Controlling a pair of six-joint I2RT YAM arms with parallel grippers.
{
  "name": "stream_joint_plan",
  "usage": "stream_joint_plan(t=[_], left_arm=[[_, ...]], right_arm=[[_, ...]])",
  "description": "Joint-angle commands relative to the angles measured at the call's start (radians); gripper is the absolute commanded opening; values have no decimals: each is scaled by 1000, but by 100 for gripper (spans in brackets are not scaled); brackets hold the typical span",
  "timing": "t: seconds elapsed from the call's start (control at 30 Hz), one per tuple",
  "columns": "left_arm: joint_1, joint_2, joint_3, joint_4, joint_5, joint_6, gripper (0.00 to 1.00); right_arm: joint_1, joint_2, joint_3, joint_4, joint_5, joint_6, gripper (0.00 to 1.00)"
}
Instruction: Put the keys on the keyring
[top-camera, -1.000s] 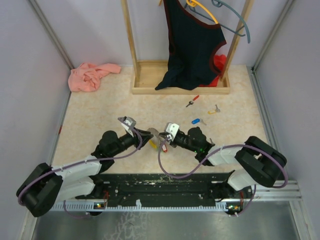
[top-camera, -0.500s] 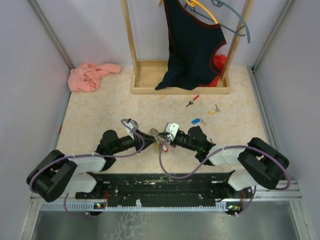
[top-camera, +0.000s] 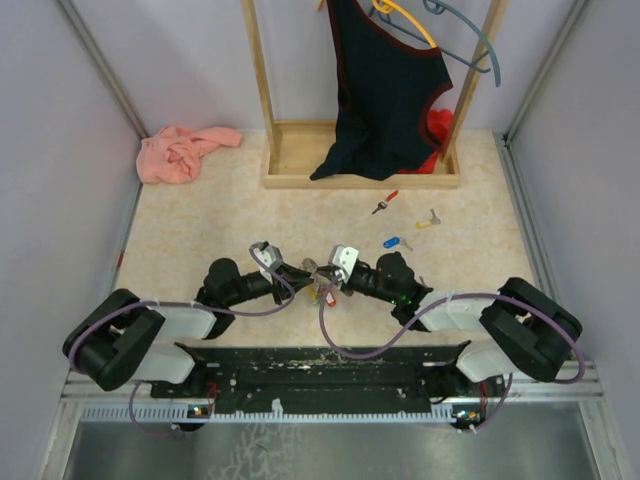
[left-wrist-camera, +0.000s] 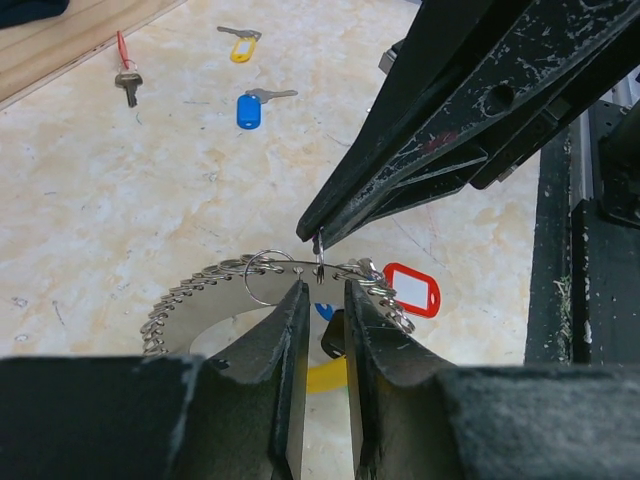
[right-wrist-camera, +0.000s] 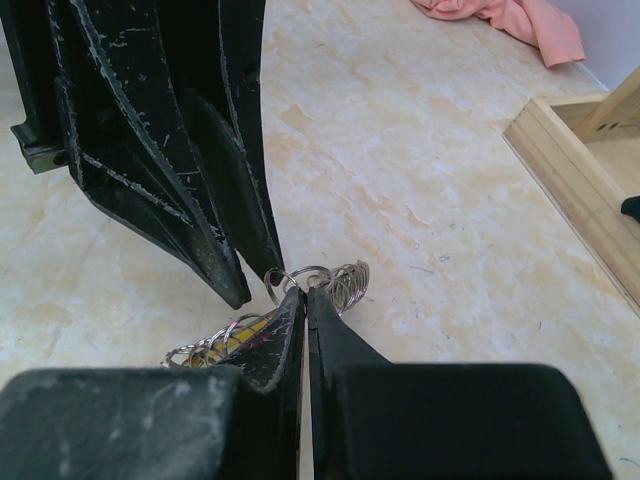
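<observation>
The keyring (left-wrist-camera: 200, 295) is a grey metal arc lined with small rings, with a red tag (left-wrist-camera: 412, 290) and a yellow part. It lies between my two grippers (top-camera: 312, 283). My left gripper (left-wrist-camera: 325, 290) has its jaws a narrow gap apart, tips at the small ring by my right gripper's tips; nothing is clearly clamped. My right gripper (right-wrist-camera: 306, 290) is shut on one small ring of the keyring (right-wrist-camera: 345, 285); its tips show in the left wrist view (left-wrist-camera: 318, 238). The red key (top-camera: 385, 203), yellow key (top-camera: 428, 219) and blue key (top-camera: 395, 242) lie loose on the floor behind.
A wooden rack base (top-camera: 300, 150) with a dark top (top-camera: 385, 90) hanging over it stands at the back. A pink cloth (top-camera: 180, 152) lies back left. Grey walls close in both sides. The black rail (top-camera: 330, 365) runs along the near edge.
My left arm has folded back and its elbow has shifted right and up in the top view. Both grippers have stayed at the keyring, and the loose keys have not moved.
</observation>
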Motion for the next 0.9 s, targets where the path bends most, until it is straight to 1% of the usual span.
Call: stream_joint_plan(t=[0.0,0.2,0.53,0.63,0.77,0.87], left_arm=[[6,15,23,72,48,44,25],[6,12,25,75,32,71,24],[5,43,58,32,63,104,16],[6,56,65,17,73,115,15],[6,49,54,9,60,124,18],[6,45,54,-6,49,132,17]], right_arm=[[1,-38,53,52,-24,1,0],[1,-40,57,47,-30,0,0],[1,-52,66,34,-42,3,0],[1,-53,66,34,-39,6,0],[1,-64,64,29,-28,5,0],[1,-69,64,28,-31,5,0]])
